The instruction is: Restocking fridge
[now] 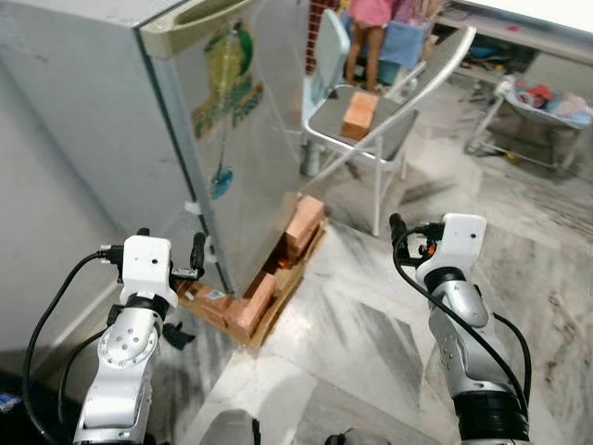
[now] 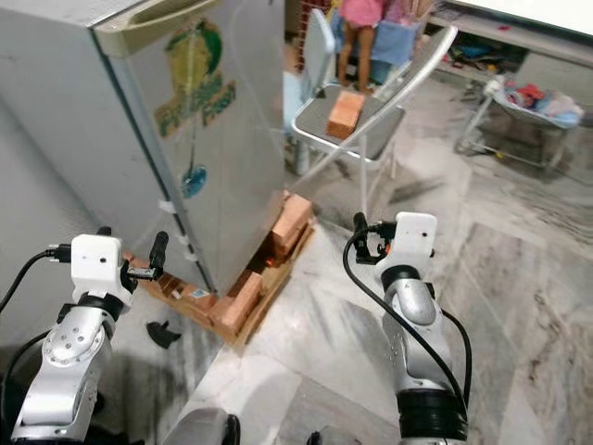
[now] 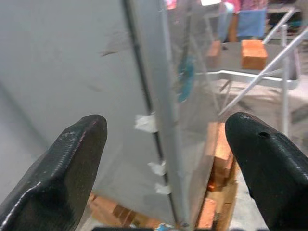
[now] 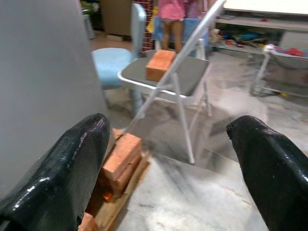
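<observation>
Fridge (image 1: pixel 185 120) stands shut on bricks (image 1: pixel 301 227); left pincer (image 3: pixel 166 159), spread, faces its door edge; right pincer (image 4: pixel 168 159) spread, empty.

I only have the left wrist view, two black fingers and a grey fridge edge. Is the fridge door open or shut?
Observer: Shut. The head views show the fridge closed, with a green sticker on its door.
Operator: What is the fridge standing on?
Observer: Bricks laid on a wooden pallet, on the marble floor.
Operator: Where is the right gripper?
Observer: The right gripper is open and holds nothing, raised right of the fridge and facing a folding chair with a brick on its seat.
Operator: And my left gripper?
Observer: The left gripper is open at the door's lower edge, not touching it.
</observation>
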You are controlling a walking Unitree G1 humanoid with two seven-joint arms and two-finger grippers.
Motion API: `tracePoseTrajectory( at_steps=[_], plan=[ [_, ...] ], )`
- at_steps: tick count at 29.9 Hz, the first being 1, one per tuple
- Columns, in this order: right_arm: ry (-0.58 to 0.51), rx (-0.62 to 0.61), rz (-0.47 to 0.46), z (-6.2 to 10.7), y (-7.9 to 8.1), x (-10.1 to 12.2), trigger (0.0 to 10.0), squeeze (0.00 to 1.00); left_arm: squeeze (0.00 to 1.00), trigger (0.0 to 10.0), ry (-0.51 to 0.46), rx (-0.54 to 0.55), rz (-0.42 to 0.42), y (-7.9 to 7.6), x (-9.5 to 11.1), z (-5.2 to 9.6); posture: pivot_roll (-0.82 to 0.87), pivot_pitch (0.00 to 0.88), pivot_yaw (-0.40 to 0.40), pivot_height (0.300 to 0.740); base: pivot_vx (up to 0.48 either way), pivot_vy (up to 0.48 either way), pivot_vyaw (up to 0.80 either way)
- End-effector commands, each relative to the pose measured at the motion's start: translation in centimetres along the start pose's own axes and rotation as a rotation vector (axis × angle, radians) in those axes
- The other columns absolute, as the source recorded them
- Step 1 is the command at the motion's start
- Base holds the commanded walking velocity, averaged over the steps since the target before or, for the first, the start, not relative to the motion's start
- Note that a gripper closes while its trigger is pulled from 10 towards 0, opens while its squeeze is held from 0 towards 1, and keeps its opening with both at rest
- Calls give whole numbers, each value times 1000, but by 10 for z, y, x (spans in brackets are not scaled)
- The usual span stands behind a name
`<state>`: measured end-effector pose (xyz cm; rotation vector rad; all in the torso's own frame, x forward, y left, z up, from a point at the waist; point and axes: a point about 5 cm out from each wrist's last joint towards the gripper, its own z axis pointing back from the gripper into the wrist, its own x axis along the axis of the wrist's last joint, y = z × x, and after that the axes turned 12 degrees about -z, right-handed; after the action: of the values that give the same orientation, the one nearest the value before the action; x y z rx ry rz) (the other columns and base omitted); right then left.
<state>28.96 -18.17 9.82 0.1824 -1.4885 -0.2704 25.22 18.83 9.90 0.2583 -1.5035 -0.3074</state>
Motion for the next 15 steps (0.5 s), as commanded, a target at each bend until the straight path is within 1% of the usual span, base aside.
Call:
tracePoseTrajectory(
  at_steps=[1, 3, 6, 10, 13, 15],
  plan=[
    [5, -14, -8, 0, -2, 1, 10000, 0, 0, 10000, -4, -1, 9, 1, 1, 1, 95, 65, -35, 740, 0, 285, -519],
    [23, -24, -17, 0, -4, -2, 10000, 0, 0, 10000, 0, 1, 10, 1, 0, 0, 96, 66, -37, 740, 0, 291, -659],
    [18, -18, -3, 1, -4, -2, 10000, 0, 0, 10000, 2, -1, 6, 0, 0, -1, 91, 69, -36, 740, 0, 298, -800],
    [16, -18, -1, 3, -5, -1, 10000, 0, 0, 10000, 5, 26, 6, 1, -1, -1, 87, 73, -36, 740, 0, 317, -800],
    [17, -20, 0, 4, -5, -1, 10000, 0, 0, 10000, 10, 40, 19, 2, -1, 0, 85, 76, -35, 740, 0, 466, -800],
    [21, -22, 0, 6, -5, -3, 10000, 0, 0, 10000, 12, 31, 7, 2, -2, 0, 86, 78, -34, 740, 0, 448, -800]
  ],
)
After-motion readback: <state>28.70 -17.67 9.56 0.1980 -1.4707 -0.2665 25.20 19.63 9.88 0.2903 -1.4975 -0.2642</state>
